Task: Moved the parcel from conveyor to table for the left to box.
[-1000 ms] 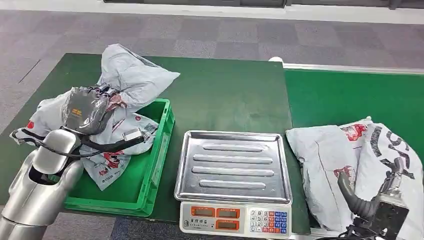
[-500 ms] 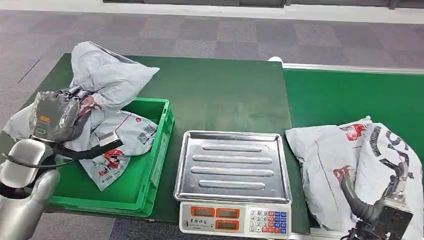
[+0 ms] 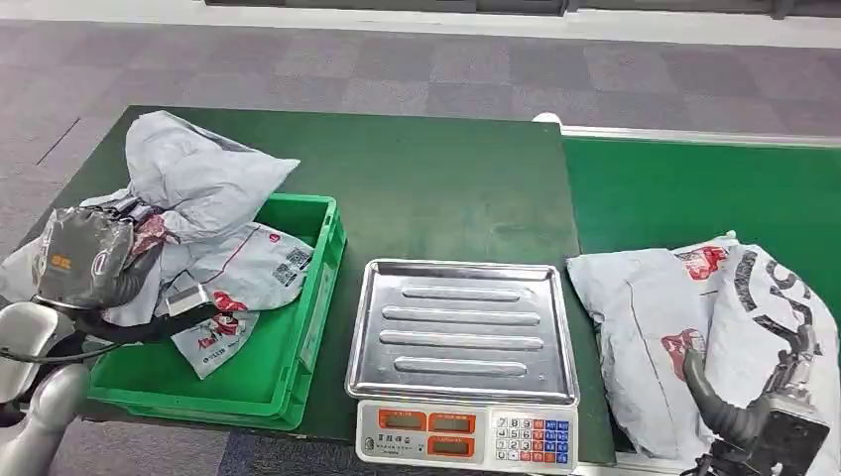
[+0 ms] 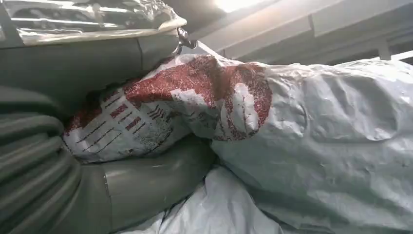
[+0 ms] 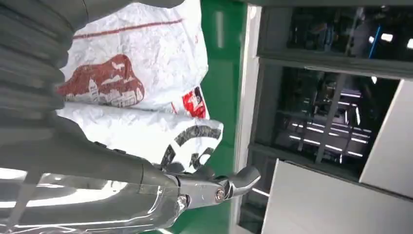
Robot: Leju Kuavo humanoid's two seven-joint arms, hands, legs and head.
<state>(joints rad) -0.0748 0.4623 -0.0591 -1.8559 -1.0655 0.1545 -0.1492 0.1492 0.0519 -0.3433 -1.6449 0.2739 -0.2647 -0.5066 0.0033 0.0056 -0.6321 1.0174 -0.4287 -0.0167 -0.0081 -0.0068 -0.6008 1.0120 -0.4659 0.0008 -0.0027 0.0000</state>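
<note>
The left hand (image 3: 87, 260) grasps a crumpled grey parcel (image 3: 203, 174) at the far-left corner of the green crate (image 3: 288, 367) on the worktop (image 3: 446, 188) — the bag bulges up and to the right of the hand, above another printed parcel (image 3: 243, 288) lying in the crate. On the conveyor (image 3: 684, 188) at right, two more parcels (image 3: 645, 327) lie beside the scale (image 3: 461, 337); the right hand (image 3: 793, 367) rests over the near-right one, fingers (image 5: 241, 180) stretched along it — it does not grip.

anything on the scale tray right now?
No. In the head view the steel scale tray is bare, with the grey parcels lying beside it on the conveyor and over the green bin.
</note>
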